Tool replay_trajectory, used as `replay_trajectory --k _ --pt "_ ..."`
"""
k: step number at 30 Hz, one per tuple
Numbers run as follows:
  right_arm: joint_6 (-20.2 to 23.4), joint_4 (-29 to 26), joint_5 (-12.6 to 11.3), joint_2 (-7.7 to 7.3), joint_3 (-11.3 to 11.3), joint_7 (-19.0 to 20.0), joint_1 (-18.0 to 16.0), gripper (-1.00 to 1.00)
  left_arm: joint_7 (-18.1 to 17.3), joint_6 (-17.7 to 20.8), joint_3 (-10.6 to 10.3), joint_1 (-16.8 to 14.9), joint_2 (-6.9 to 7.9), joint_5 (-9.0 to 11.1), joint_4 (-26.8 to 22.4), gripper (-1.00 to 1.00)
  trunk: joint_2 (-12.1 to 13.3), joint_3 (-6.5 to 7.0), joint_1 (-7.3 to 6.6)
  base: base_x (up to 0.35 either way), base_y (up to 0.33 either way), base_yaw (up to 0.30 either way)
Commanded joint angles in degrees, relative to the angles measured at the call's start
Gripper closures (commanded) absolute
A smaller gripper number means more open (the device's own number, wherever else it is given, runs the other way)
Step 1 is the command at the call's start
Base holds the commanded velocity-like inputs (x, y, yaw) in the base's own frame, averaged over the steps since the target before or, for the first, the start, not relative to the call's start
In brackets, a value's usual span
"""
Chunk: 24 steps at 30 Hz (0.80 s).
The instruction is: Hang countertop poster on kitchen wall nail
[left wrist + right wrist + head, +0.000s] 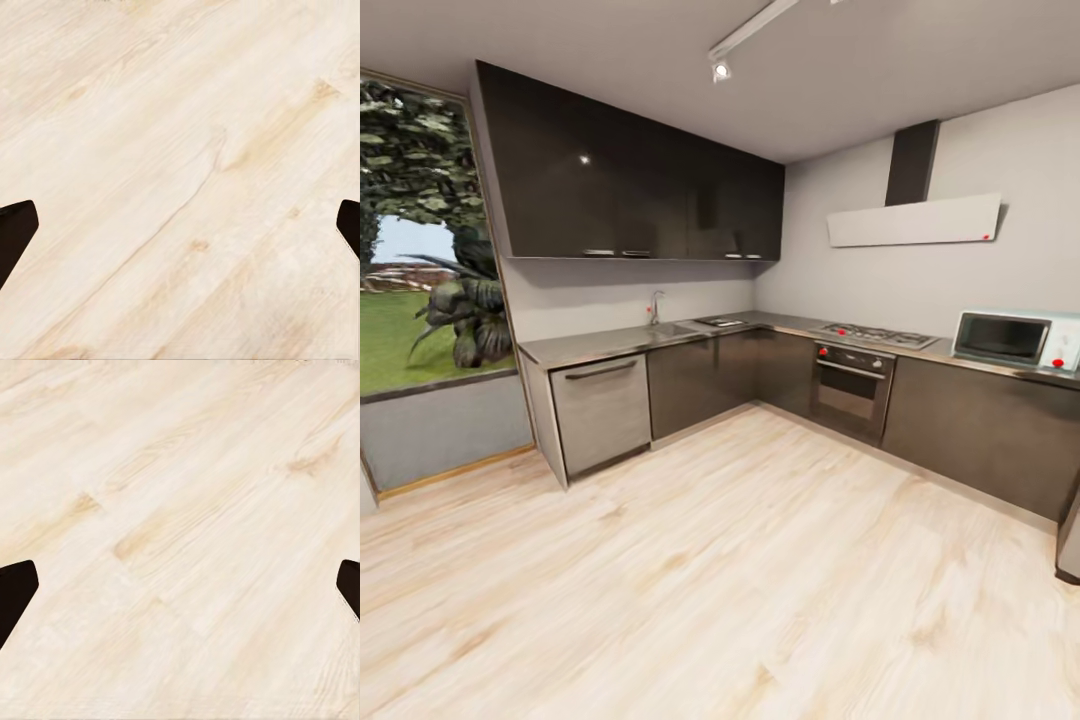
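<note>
While the head camera looks across the kitchen, I have a wide stretch of pale wood floor (740, 580) between me and the L-shaped run of dark cabinets (700, 385). The kitchen countertop (610, 345) runs along the far wall from its left end, above a steel dishwasher (600, 410), to the inner corner, then along the right wall. A sink (672, 329) with a tap (655, 306) sits in the far stretch. Between the sink and the inner corner a small flat dark rectangle (722, 322) lies on the counter; it is too small for me to tell whether it is the poster. Along the right stretch I see a gas hob (878, 335) over an oven (852, 388), then a microwave (1015, 340) near the counter's right end. Dark wall cupboards (630, 175) hang above the far stretch, and a white hood (915, 220) above the hob. The grey wall (1030, 160) around the hood looks plain; any nails are too small to make out. A big window (420, 240) with greenery bounds the room left of the counter's end.

In the left wrist view, the left gripper (180, 236) is spread wide, its 2 dark fingertips (15, 232) at opposite edges over bare floor. The right gripper (180, 596) is spread just as wide, nothing between its fingertips (15, 592).
</note>
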Motion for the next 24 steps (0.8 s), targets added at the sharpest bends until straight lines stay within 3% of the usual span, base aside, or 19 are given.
replay_trajectory --k 1,24 --pt "-0.18 0.05 0.05 0.01 -0.06 -0.04 -0.03 -1.00 -0.07 -0.09 0.04 0.01 -0.01 -0.14 -0.06 -1.00 -0.03 -0.05 0.03 0.302 -0.144 0.000" --pt "-0.09 0.13 0.21 0.01 0.44 -0.04 -0.03 -1.00 -0.07 -0.09 0.04 0.01 -0.01 -0.14 -0.05 -1.00 -0.03 -0.05 0.03 0.302 -0.144 0.000"
